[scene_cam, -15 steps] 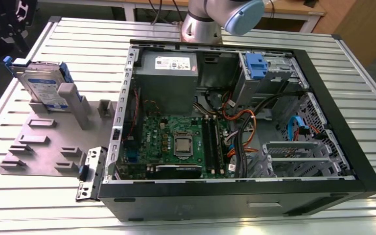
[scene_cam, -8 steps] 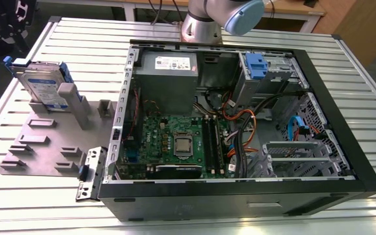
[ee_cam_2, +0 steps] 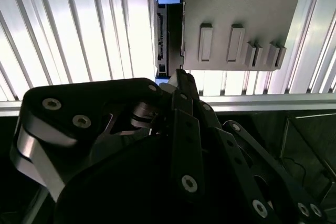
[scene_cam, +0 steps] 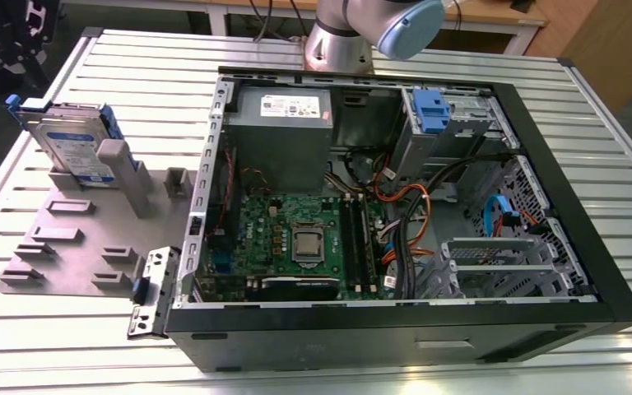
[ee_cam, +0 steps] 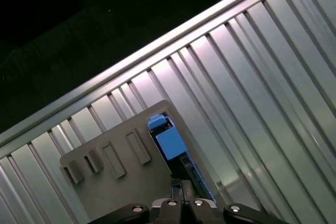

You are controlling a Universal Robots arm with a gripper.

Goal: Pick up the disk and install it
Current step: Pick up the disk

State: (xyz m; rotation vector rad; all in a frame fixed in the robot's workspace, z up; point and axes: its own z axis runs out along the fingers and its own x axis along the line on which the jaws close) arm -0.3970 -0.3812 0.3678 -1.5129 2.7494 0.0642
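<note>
- Nothing of the task is showing as done: the disk (scene_cam: 75,152) is standing on edge in a grey fixture (scene_cam: 69,247) at the upper left of the exterior frame, on the desk (scene_cam: 53,350), outside the open case (scene_cam: 349,341).
- In both wrist views the gripper (ee_cam: 178,184) is hanging over the disk, well apart from it.
- Its fingers (ee_cam_2: 181,90) are looking closed together, gripping nothing.
- Both pick-up and install are waiting.
</note>
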